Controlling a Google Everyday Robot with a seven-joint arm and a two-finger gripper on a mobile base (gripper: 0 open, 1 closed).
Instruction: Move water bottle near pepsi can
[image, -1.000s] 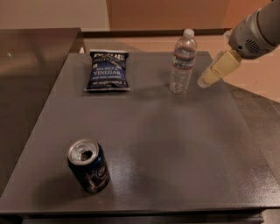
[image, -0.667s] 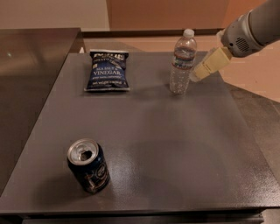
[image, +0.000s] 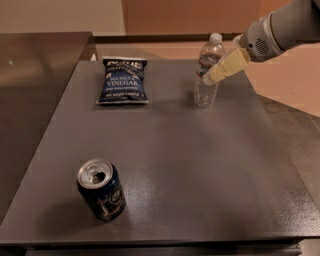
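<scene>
The water bottle (image: 205, 92) is clear and ribbed with a white cap. It stands upright at the far right of the dark grey table (image: 190, 160). The pepsi can (image: 102, 191) is dark blue with an opened silver top. It stands at the near left of the table, far from the bottle. My gripper (image: 211, 75) reaches in from the upper right on a grey-white arm. Its yellowish tip overlaps the bottle's upper body just below the neck. Whether it touches the bottle is unclear.
A flat dark blue salt-and-vinegar chip bag (image: 123, 80) lies at the far left of the table. A second dark counter (image: 30, 75) adjoins on the left. Tan floor (image: 290, 85) lies past the table's right edge.
My gripper has moved left from beside the bottle until its tip overlaps the bottle's upper part. The bottle, the can and the chip bag have not moved.
</scene>
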